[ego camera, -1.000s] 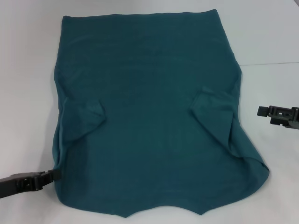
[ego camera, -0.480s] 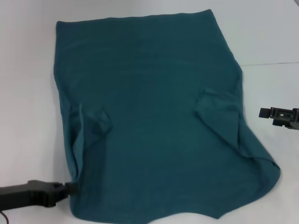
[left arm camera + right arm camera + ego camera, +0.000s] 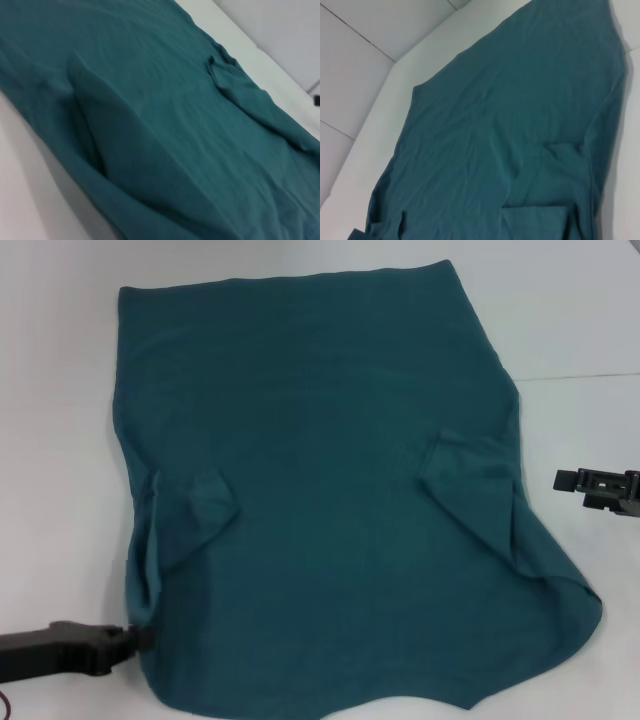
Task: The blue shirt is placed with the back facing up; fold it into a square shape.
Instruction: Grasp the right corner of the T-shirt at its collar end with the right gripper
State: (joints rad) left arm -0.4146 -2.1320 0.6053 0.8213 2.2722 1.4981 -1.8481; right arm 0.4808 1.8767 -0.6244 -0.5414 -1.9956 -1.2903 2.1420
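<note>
Judging early: we see blue shirt [image 3: 330,490] sleeves tucked in, square unmade; left gripper [image 3: 135,638] at its near-left edge, clamped on the cloth; right gripper [image 3: 572,480] idle at worktop's right edge, empty, whether open or closed unclear.

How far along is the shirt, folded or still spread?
Mostly spread. The blue shirt lies flat on the table, with only both sleeves tucked inward onto it. The left gripper is at its near left edge; the right gripper is off the cloth.

White matte tabletop [image 3: 60,490], even diffuse light; thin dark seam [image 3: 580,376] at 2 o'clock; pale tiled wall [image 3: 355,60] behind.
</note>
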